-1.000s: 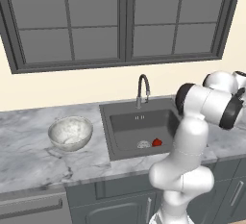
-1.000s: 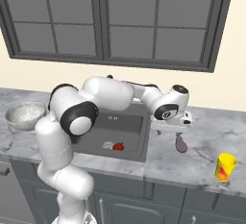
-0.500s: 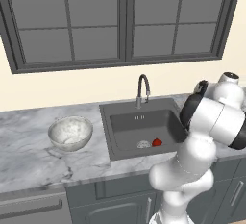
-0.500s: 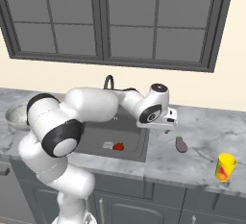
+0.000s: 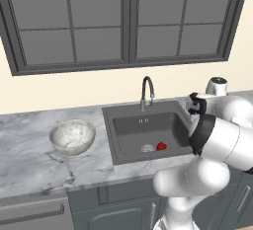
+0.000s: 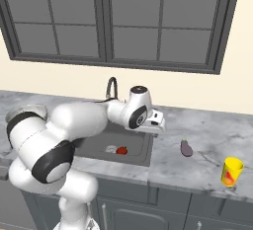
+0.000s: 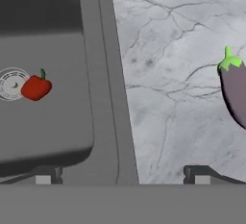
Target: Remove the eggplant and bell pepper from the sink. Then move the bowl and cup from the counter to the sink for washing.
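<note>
**Eggplant out, pepper in the basin**

The gripper [image 7: 122, 172] hangs fully open and empty over the sink's [image 6: 143, 150] right rim. The purple, green-stemmed eggplant [image 6: 186, 147] lies on the counter [image 6: 207, 135] right of it. The small red bell pepper [image 6: 122, 150] sits beside the drain [image 7: 12, 84].

One eggplant [image 6: 186, 147], one bell pepper [image 7: 36, 87], one bowl [image 5: 72, 136], one cup [image 6: 231, 171] — one sink [image 5: 111, 114].

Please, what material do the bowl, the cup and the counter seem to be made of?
The bowl: maybe stone or cloudy glass, white-grey marbled, slightly translucent.
The cup: probably plastic, bright yellow with a red-orange pattern, matte.
The counter: looks like polished marble, grey-white with dark veins.
</note>
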